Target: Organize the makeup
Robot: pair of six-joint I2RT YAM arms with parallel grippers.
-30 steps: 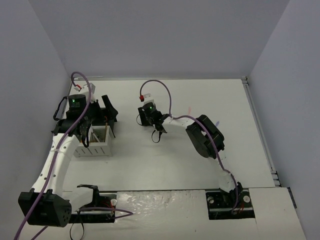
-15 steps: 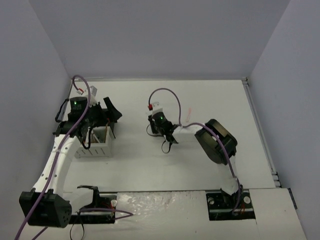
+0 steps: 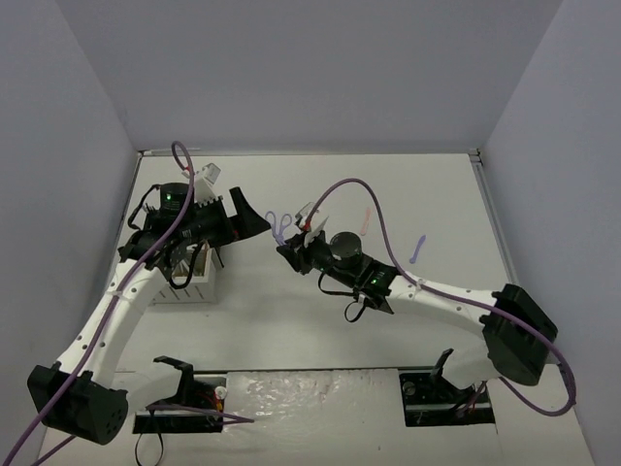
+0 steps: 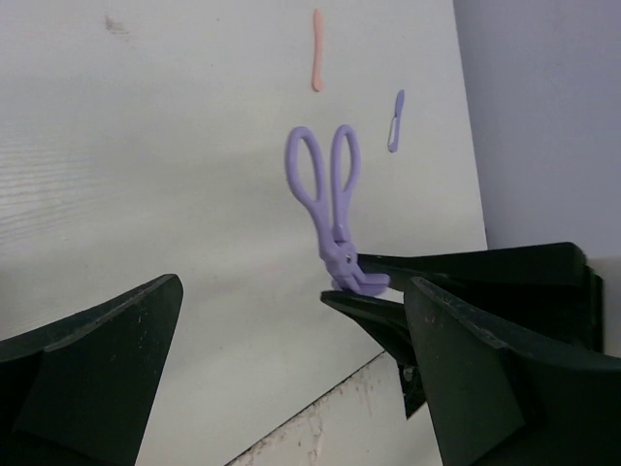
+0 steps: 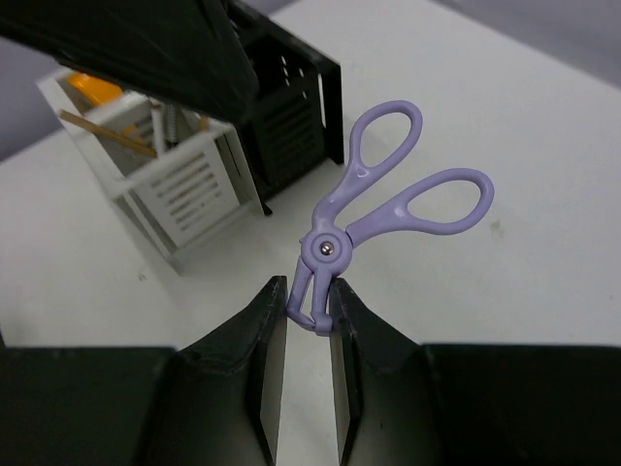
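The purple scissor-like tool [image 3: 279,225] hangs above the table, loops pointing away. My right gripper [image 3: 293,245] is shut on its small head end [image 5: 320,291]. The loops show in the right wrist view [image 5: 388,189] and in the left wrist view [image 4: 325,180]. My left gripper [image 3: 254,219] is open and empty, just left of the tool, its fingers [image 4: 485,379] wide apart [image 4: 291,291]. A pink stick [image 3: 366,218] and a lilac small tool [image 3: 418,249] lie on the table further right. An orange tube [image 5: 92,92] and tan sticks [image 5: 97,131] stand in the organizer.
The black-and-white slotted organizer box [image 3: 202,282] stands at the left under my left arm; its white half [image 5: 184,184] and black half [image 5: 291,107] show in the right wrist view. Purple cables loop over both arms. Walls close in the table's left, back and right sides.
My right arm has stretched out and risen, and its gripper now holds the purple tool up near the left gripper. My left gripper has swung right, away from the organizer.
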